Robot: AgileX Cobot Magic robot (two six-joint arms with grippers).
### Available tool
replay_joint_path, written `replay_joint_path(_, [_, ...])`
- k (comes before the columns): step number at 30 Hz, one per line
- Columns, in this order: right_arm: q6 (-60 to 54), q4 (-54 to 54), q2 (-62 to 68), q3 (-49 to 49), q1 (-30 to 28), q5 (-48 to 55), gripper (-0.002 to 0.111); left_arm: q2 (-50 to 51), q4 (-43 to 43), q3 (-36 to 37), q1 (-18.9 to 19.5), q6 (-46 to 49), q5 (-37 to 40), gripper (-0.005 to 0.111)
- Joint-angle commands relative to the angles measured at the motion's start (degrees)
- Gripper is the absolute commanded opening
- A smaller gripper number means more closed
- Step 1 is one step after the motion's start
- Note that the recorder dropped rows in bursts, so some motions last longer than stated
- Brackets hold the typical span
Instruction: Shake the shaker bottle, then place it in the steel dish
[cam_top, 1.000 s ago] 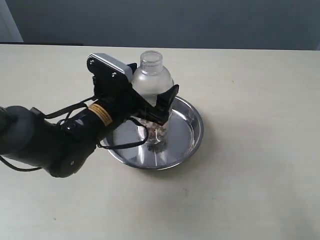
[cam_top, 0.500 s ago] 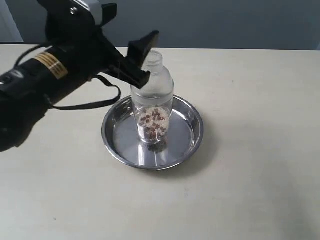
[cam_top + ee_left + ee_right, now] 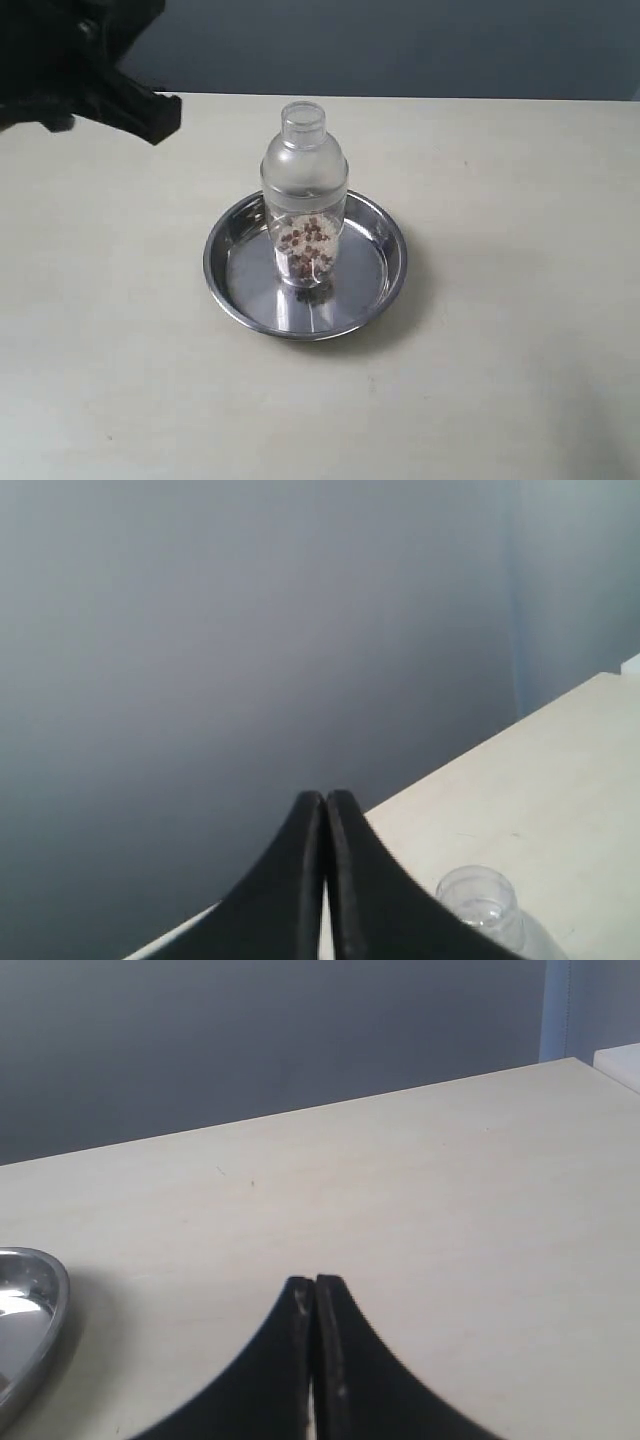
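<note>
The clear shaker bottle [image 3: 304, 200] stands upright in the middle of the steel dish [image 3: 385, 268], with reddish-brown pellets in its lower half. Nothing holds it. My left gripper [image 3: 160, 115] is raised at the top left of the exterior view, well clear of the bottle, and only part of its dark body shows there. In the left wrist view the left gripper [image 3: 325, 798] is shut on nothing, and the shaker bottle's cap [image 3: 478, 898] shows beyond it. My right gripper [image 3: 314, 1283] is shut and empty over bare table, with the steel dish's rim [image 3: 45, 1310] off to one side.
The pale table [image 3: 520, 200] runs around the dish on all sides. A dark wall stands behind its far edge.
The left gripper let go of the bottle, shut, and drew back up and to the left, out toward the frame corner. The bottle stays standing in the dish.
</note>
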Motion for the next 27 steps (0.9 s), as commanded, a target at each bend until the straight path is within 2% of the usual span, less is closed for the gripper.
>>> replay_joint_path(1, [-0.2,-0.1,-0.3,0.0,-0.3,-0.4,-0.001,-5.0,-2.5,0.2,0.1,1.5,0.8,0.001])
replay_joint_path(6, [-0.2,-0.1,-0.3,0.0,-0.3,-0.4,-0.001,-6.2,-3.3,0.2,0.9,6.2,0.4,0.001])
replay_joint_path(8, [-0.2,-0.1,-0.3,0.0,-0.3,-0.4,-0.001,-6.4,-8.8,0.3,2.6,7.4,2.8,0.001])
replay_joint_path(10, [-0.2,-0.1,-0.3,0.0,-0.3,-0.4,-0.001,-7.0,-11.2,0.5,7.2,7.8,8.3,0.001])
replay_joint_path(11, [-0.2,-0.1,-0.3,0.0,-0.3,-0.4,-0.001,-7.8,-11.6,0.5,12.8,5.9,16.0,0.001])
replay_joint_path(12, [-0.2,-0.1,-0.3,0.0,-0.3,-0.4,-0.001,-8.5,-12.1,0.5,16.5,4.2,20.4,0.001])
replay_joint_path(13, [-0.2,-0.1,-0.3,0.0,-0.3,-0.4,-0.001,-10.5,-12.3,0.5,23.7,1.8,29.1,0.001])
replay_joint_path(16, [-0.2,-0.1,-0.3,0.0,-0.3,-0.4,-0.001,-15.5,-12.0,0.5,34.0,1.7,39.7,0.001])
replay_joint_path(18, [-0.2,-0.1,-0.3,0.0,-0.3,-0.4,-0.001,-17.7,-10.6,0.5,38.5,1.7,41.8,0.001])
replay_joint_path(20, [-0.2,-0.1,-0.3,0.0,-0.3,-0.4,-0.001,-18.7,-10.6,0.5,40.4,1.6,42.0,0.001])
replay_joint_path(24, [-0.2,-0.1,-0.3,0.0,-0.3,-0.4,-0.001,-19.0,-11.9,1.8,41.4,1.3,41.9,0.001])
replay_joint_path(27, [-0.2,-0.1,-0.3,0.0,-0.3,-0.4,-0.001,-23.6,-7.1,8.2,41.4,-4.1,37.0,0.001])
